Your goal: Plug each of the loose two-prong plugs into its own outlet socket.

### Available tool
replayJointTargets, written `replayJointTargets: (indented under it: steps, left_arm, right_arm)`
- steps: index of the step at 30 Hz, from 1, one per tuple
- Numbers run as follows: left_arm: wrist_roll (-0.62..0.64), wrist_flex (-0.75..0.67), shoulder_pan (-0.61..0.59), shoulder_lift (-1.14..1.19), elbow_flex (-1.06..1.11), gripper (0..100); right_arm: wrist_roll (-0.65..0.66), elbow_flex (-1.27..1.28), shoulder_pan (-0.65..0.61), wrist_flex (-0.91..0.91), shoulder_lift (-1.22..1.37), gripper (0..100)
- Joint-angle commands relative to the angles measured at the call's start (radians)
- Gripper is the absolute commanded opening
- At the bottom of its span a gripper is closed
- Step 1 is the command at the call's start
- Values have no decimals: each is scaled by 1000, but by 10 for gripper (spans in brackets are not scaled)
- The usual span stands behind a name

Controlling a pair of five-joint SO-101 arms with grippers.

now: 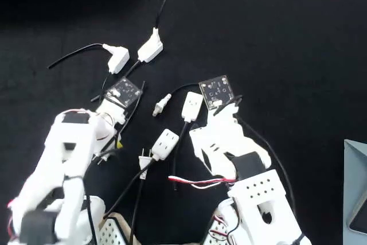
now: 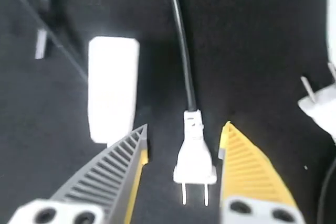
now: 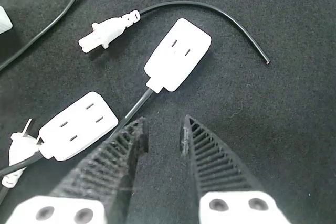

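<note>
- A two-prong plug [image 2: 194, 161] lies flat on the black table [image 1: 298, 38]. It sits between the fingers of the left gripper [image 2: 185, 128], prongs toward the wrist, with its black cord running straight away from the arm.
- The left gripper's jaws stand wide apart, the grey finger [image 2: 113, 169] on one side of the plug and the yellow finger [image 2: 247, 166] on the other. The yellow one is very close to the plug's body, though I cannot tell whether it touches.
- A white block [image 2: 113, 88] lies just beyond the grey fingertip. A second plug [image 2: 317, 100], prongs up, lies off on the yellow finger's side.
- The right gripper [image 3: 163, 124] is over bare cloth, its jaws a little apart and holding nothing.
- Just ahead of it lies the near outlet socket [image 3: 177, 55], slots up, with its cord passing beside one fingertip.
- The far outlet socket [image 3: 79, 125] lies off to one side, with a pronged plug [image 3: 21, 148] just beside its end.
- Beyond both lies a slim plug [image 3: 107, 29], whose black cord curves to a loose end.
- Toward the table's far side, two white cord ends [image 1: 118, 58] lie near each other.
</note>
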Motion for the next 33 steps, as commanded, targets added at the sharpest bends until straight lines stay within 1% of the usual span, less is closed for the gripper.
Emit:
replayJointTargets:
  steps: [1,5,9,13,16,19,22,26,29,33]
  left_arm:
    - [9,-89,18,178,-59,206]
    - [8,-14,19,255,-162,115]
    - [8,31,54,272,-182,32]
    - [25,98,96,221,-203,28]
    - [127,126,96,127,-248,28]
    - [222,153,104,35,-297,29]
    - [327,150,142,-28,-317,29]
    - [445,149,197,-41,-367,29]
    - [532,149,223,-37,-421,29]
    - [621,149,285,-46,-481,29]
  right_arm:
    - [0,-4,6,-15,-13,113]
    - [0,-4,8,-15,-13,113]
    - [0,-4,9,-15,-13,113]
    - [0,-4,9,-15,-13,113]
    - [0,-5,17,-14,-18,113]
    - [0,-18,69,-14,-19,113]
    - [-2,-38,115,-5,-19,113]
    - [-12,-101,118,86,-21,113]
    - [-63,-165,117,153,-21,113]
    - [-72,-205,54,184,-21,113]
